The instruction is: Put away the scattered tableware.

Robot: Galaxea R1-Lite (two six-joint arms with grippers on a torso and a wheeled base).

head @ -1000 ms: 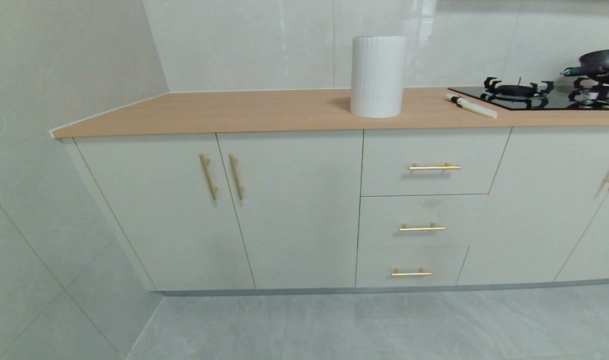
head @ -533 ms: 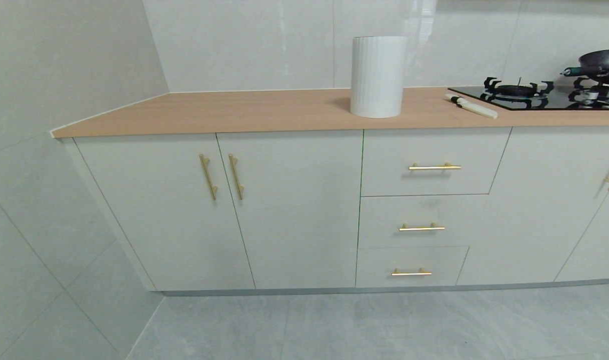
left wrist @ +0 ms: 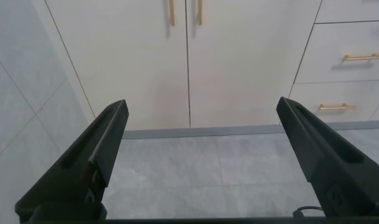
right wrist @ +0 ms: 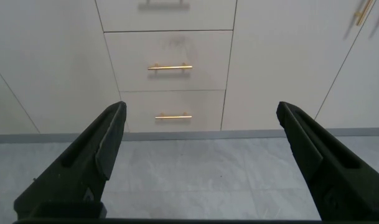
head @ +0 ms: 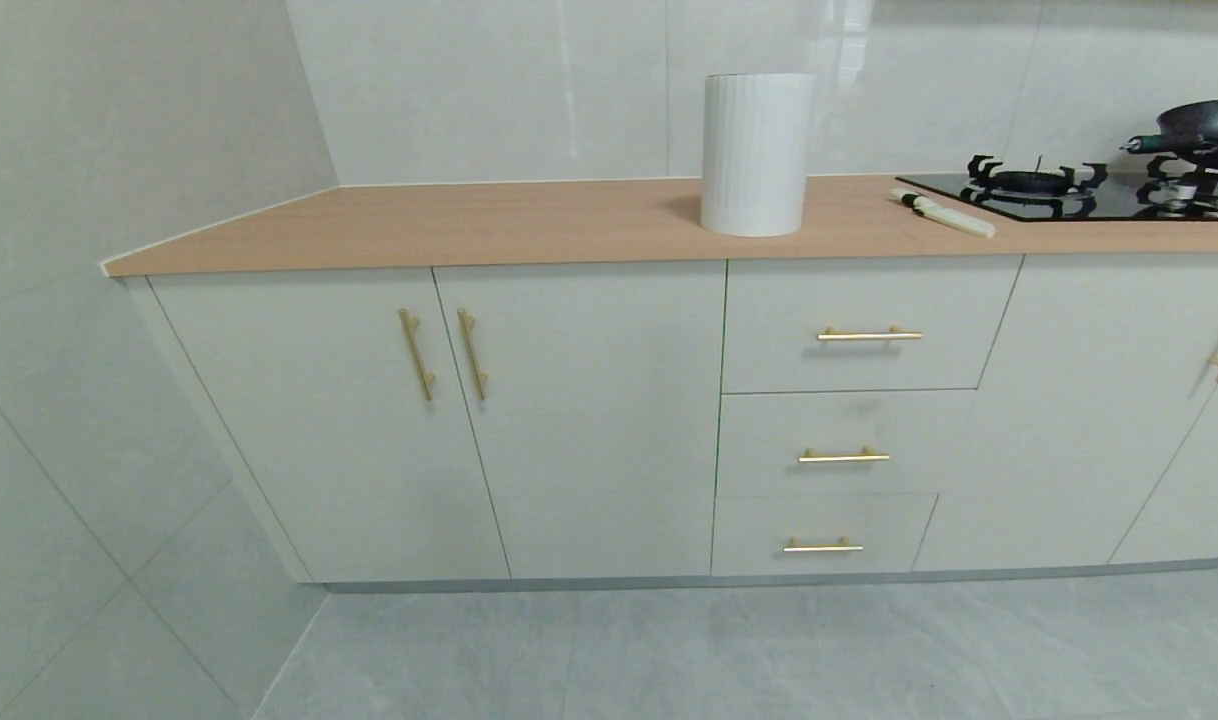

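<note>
Knife (head: pixel 941 212) unmoved on countertop (head: pixel 469 225) beside hob (head: pixel 1069 197); left gripper (left wrist: pixel 201 104) and right gripper (right wrist: pixel 200 106) both wide apart, as before.

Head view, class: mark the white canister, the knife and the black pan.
white canister (head: pixel 754 155), head view, middle of its ribbed side
knife (head: pixel 954 218), head view, middle of its pale length
black pan (head: pixel 1214 120), head view, its dark bowl

No writing, number or sign can be read on the cabinet fronts (head: pixel 569 420), countertop (head: pixel 469 225), white canister (head: pixel 755 155) or hob (head: pixel 1069 197)
</note>
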